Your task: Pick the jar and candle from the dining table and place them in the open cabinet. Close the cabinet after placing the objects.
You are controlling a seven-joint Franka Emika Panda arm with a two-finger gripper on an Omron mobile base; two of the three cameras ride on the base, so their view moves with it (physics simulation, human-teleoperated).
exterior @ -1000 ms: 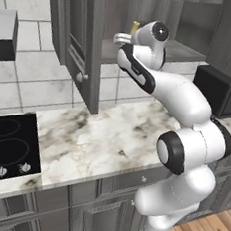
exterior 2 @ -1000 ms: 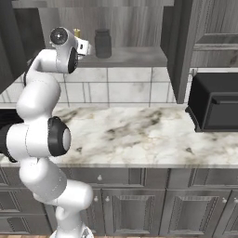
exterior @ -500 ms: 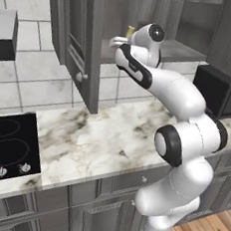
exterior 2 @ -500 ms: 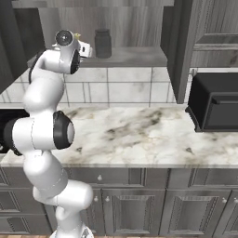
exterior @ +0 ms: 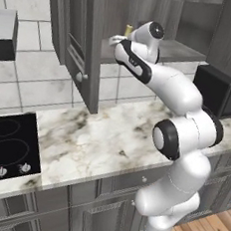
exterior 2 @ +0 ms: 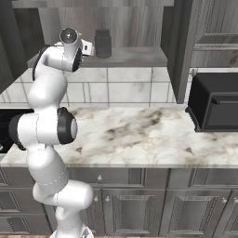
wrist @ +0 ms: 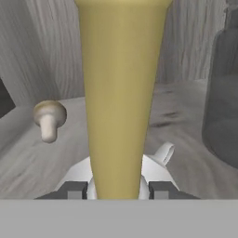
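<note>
Inside the open cabinet (exterior 2: 139,28), above its lower shelf, the gripper (wrist: 118,189) holds the candle (wrist: 120,93) by the stick just above its silvery dish holder, jaws narrow around it. The jar (exterior 2: 102,43) already stands on the shelf just beside it. The candle looks light, stiff and brittle; low on the stick seems the right hold. Whether the dish touches the shelf is hidden.
</note>
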